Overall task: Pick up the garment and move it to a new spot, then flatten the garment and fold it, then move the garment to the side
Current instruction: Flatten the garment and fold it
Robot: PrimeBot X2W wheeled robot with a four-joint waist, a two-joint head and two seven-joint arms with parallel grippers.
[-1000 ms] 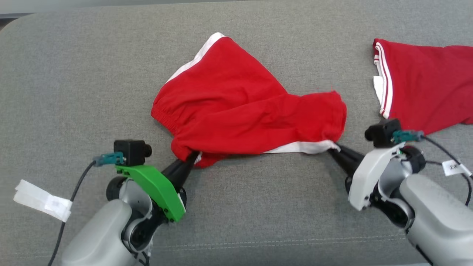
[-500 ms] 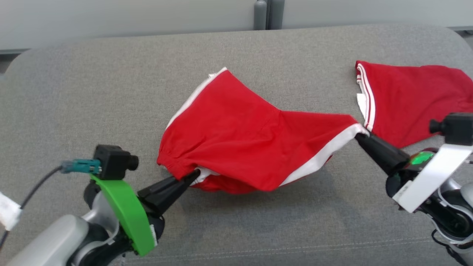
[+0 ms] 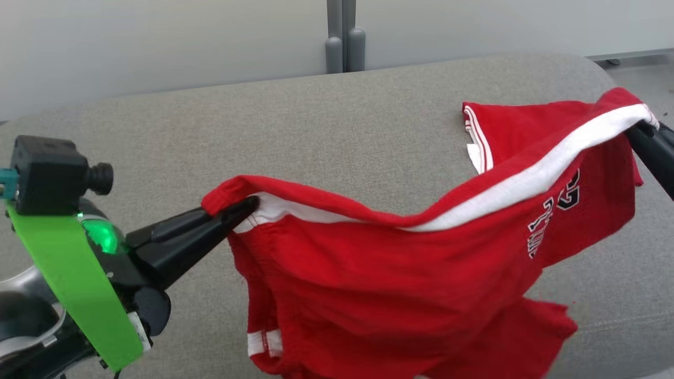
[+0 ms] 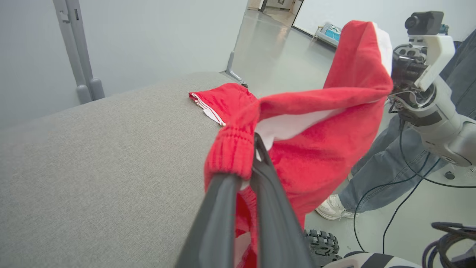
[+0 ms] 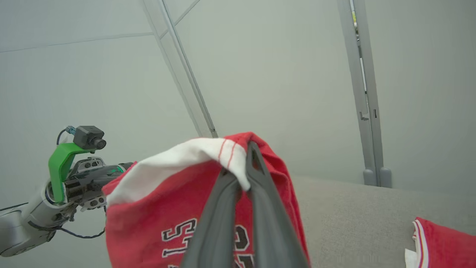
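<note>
The garment [image 3: 379, 263] is a pair of red shorts with a white side stripe and dark lettering, hanging in the air above the grey cushioned surface [image 3: 316, 131]. My left gripper [image 3: 250, 205] is shut on its elastic waistband corner at the left. My right gripper [image 3: 640, 126] is shut on the white-striped hem at the upper right edge. In the left wrist view the waistband [image 4: 232, 150] bunches over my fingers [image 4: 267, 208]. In the right wrist view my fingers [image 5: 256, 193] pinch the white hem [image 5: 208, 152], with the lettering [image 5: 182, 232] below.
A second red garment [image 3: 505, 131] with white trim lies on the surface at the back right, partly behind the lifted shorts. A pale wall with a grey post [image 3: 342, 42] rises behind. In the left wrist view a person's jeans leg and white shoe [image 4: 334, 208] stand beside cables on the floor.
Both grippers have lifted the shorts off the surface and spread them apart, so they now hang between them. The head camera has tilted up, bringing the wall into view.
</note>
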